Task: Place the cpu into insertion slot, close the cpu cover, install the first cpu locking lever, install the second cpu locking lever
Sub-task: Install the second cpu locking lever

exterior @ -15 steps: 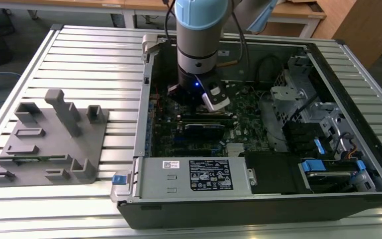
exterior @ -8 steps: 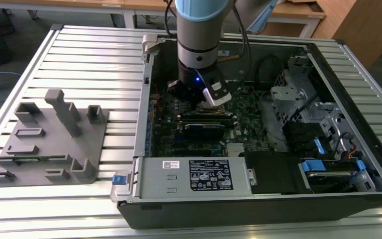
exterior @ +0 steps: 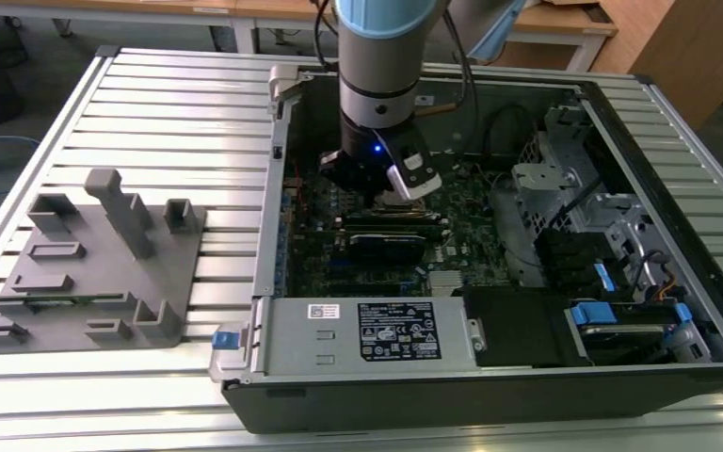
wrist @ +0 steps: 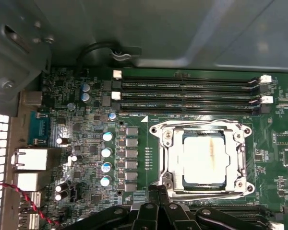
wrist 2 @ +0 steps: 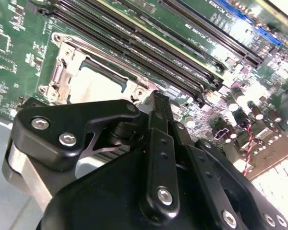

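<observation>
Down inside the open case [exterior: 488, 395], the gripper [wrist: 156, 191] hangs just above the board [wrist: 86, 143], its fingers [wrist 2: 156, 108] pressed together with nothing between them. Just beside the tips lies the cpu [wrist: 204, 160], seated flat in the slot [wrist: 205, 184], with the cover [wrist: 170, 158] closed down around its pale face. Long memory slots [wrist: 187, 86] run along the socket's far side.

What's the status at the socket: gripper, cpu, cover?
Gripper hovering at the socket edge, holding nothing visible. Cpu seated in the insertion slot, cpu cover down around it. Nothing in the way.
</observation>
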`<state>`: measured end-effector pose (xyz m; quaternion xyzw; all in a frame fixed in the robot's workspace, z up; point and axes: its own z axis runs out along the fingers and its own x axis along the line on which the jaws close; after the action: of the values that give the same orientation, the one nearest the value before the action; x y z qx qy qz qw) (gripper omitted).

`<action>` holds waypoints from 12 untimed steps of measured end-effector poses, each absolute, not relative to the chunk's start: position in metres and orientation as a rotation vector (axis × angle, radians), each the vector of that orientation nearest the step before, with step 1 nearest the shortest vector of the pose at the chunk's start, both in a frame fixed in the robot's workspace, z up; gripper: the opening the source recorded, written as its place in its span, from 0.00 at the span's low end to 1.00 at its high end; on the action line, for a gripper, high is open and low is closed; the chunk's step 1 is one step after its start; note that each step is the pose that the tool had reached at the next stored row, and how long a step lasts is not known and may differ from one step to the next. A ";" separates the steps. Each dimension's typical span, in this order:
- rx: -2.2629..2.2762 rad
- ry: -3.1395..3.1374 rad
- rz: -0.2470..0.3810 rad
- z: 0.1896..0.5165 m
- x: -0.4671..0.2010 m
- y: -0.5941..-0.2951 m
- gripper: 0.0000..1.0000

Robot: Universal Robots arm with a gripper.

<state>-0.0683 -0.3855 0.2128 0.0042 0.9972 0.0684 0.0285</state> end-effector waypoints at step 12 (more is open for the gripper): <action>0.013 3.078 0.204 0.212 -0.040 -0.386 0.11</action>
<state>-0.0396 -0.3855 0.2122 0.0042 0.9974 0.0660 0.0283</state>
